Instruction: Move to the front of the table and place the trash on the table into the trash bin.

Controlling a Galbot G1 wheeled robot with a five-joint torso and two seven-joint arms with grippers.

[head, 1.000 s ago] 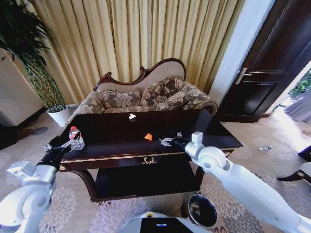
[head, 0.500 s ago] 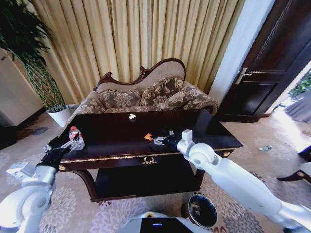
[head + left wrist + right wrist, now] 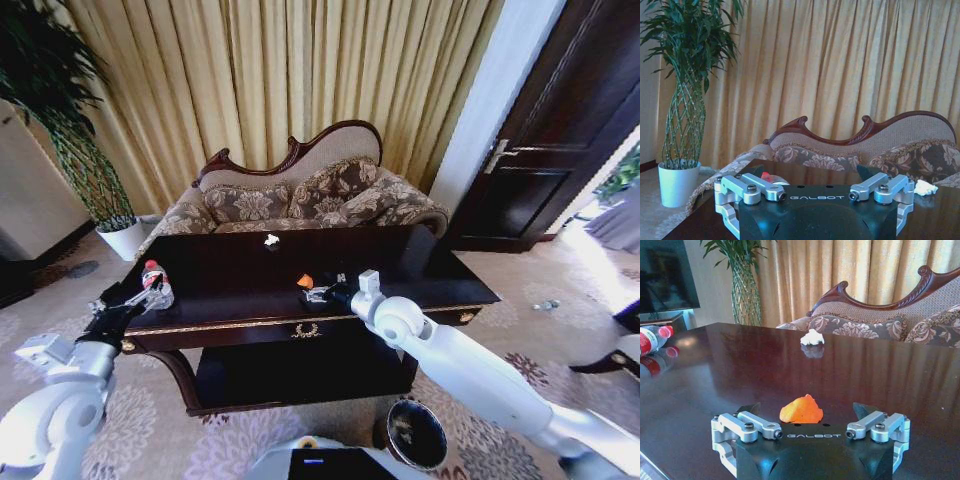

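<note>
The right gripper [image 3: 808, 415] sat low near the counter's [image 3: 230, 270] front edge, jaws apart around the orange scrap [image 3: 801, 410] (not gripping). The left gripper [image 3: 813, 182] waited, jaws apart, at the front left corner beside the bottle [image 3: 155, 283].

Head camera looks down from high and behind both arms, across the table [image 3: 240, 300] toward the sofa [image 3: 300, 195] and curtains [image 3: 280, 70]. Left wrist camera sits low just behind the left gripper [image 3: 815, 187], facing forward over the tabletop at the same sofa and the potted plant [image 3: 682, 100]. Right wrist camera sits low behind the right gripper [image 3: 810, 415], close above the tabletop, facing that sofa and plant too
</note>
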